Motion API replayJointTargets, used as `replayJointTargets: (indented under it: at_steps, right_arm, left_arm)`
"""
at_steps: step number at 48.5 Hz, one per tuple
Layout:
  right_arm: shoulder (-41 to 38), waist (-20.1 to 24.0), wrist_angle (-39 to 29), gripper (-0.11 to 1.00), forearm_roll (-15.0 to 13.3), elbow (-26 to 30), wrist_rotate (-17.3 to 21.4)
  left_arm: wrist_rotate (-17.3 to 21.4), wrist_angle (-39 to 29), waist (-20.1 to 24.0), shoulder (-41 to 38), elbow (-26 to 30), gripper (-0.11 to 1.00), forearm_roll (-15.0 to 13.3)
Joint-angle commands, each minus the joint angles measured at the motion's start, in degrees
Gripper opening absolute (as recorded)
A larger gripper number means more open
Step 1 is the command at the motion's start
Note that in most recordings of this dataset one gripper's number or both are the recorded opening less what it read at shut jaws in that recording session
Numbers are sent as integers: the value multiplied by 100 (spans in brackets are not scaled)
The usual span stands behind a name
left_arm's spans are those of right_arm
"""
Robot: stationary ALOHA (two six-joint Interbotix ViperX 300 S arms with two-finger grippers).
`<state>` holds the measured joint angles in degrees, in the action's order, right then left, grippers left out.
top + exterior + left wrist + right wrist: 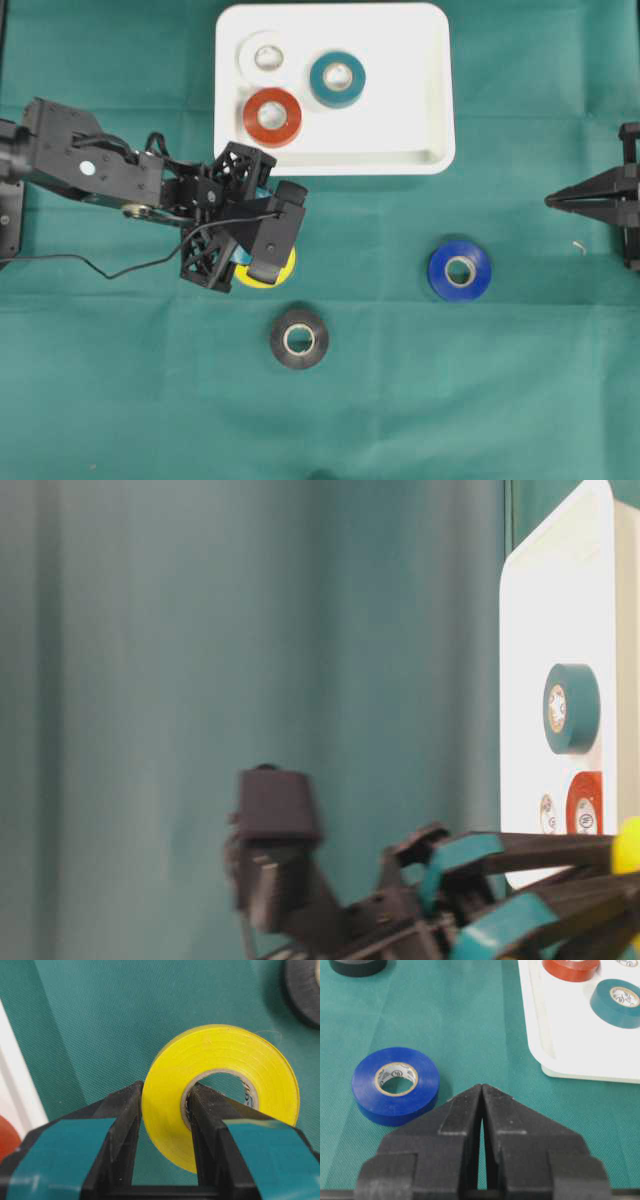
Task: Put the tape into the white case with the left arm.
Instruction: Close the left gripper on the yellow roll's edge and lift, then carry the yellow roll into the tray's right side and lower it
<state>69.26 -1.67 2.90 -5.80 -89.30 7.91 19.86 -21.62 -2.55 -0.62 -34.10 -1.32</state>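
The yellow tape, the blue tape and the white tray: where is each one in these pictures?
yellow tape (pixel 225 1055): left wrist view, on its flat upper face.
blue tape (pixel 459 270): overhead view, on its ring beside the hole.
white tray (pixel 400 60): overhead view, on a bare part of its floor.

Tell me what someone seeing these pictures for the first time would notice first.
The bright yellow tape stands out, pinched by the left gripper, one of its fingers through the roll's hole. Behind it, the white case already holds a white, a teal and a red roll, while a blue roll and a black roll lie on the green cloth.
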Motion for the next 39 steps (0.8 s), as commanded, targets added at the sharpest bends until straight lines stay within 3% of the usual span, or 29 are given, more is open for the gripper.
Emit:
replayJointTargets:
  at_steps: [1,14,29,39]
  right_arm:
    - [-35,-9,53,-9,0,62,-9]
    - [-26,-9,53,-9,-9,62,-9]
    - [-26,-9,53,-9,0,53,-9]
    - [-9,-9,53,-9,0,53,-9]
  left_arm:
    - [0,-62,-18,299,176,26,0]
    - [123,-62,316,237,448,26,18]
    - [958,-53,1072,-308,1134,26,18]
    - [1222,-35,1547,-729,1758,26,18]
